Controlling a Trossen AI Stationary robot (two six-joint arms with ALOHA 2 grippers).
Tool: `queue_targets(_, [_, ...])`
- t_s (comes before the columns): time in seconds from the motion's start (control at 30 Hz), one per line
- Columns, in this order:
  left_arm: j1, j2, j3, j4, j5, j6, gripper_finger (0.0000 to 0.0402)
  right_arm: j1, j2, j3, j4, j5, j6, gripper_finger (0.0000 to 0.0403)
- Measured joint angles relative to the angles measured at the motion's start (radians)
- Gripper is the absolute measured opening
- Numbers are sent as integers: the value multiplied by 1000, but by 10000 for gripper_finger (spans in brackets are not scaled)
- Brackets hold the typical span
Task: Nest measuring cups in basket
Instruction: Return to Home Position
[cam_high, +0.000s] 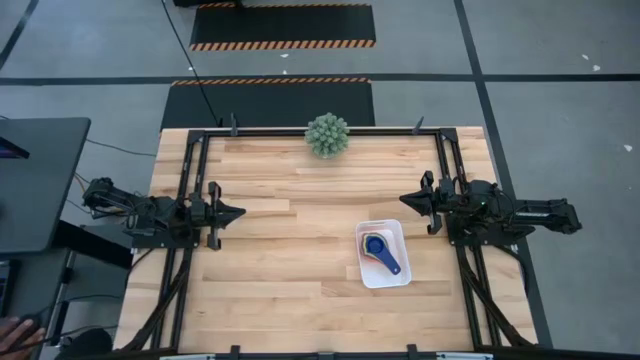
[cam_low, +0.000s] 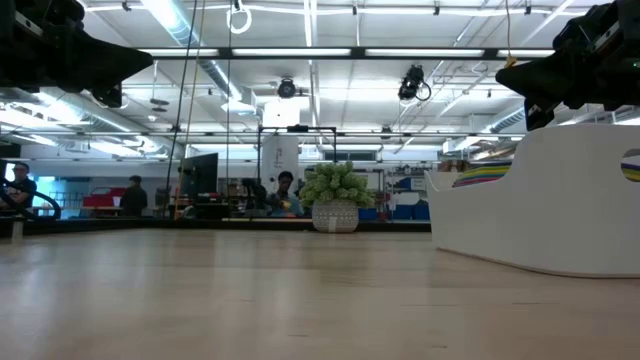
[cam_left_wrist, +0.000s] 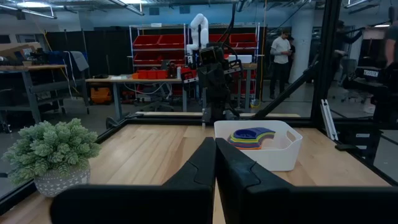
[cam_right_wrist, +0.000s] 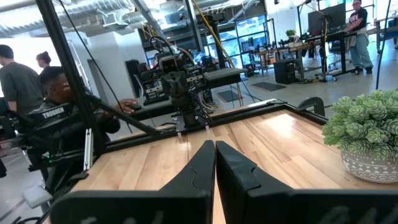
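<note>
The white basket (cam_high: 384, 254) sits on the table's right half, toward the near edge. Inside it the measuring cups (cam_high: 379, 248) lie nested in one stack, the blue one on top with its handle pointing toward the near right corner. In the left wrist view the stacked coloured rims (cam_left_wrist: 251, 137) show above the basket's wall (cam_left_wrist: 264, 155). My left gripper (cam_high: 236, 212) hovers shut at the left side, raised off the table. My right gripper (cam_high: 405, 201) hovers shut at the right side, just beyond the basket's far edge. Neither touches anything.
A spiky green plant in a pot (cam_high: 327, 135) stands at the middle of the table's far edge. Black frame rails (cam_high: 190, 180) run along the left, right and far sides. Bare wood lies between the arms. People stand in the room beyond the table.
</note>
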Motion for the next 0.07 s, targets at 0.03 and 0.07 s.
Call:
queue_targets(0.03, [0, 0, 0, 0, 0, 0, 16, 0, 0, 0, 0, 0, 0, 19])
queue_targets(0.07, [0, 0, 0, 0, 0, 0, 16, 0, 0, 0, 0, 0, 0, 19])
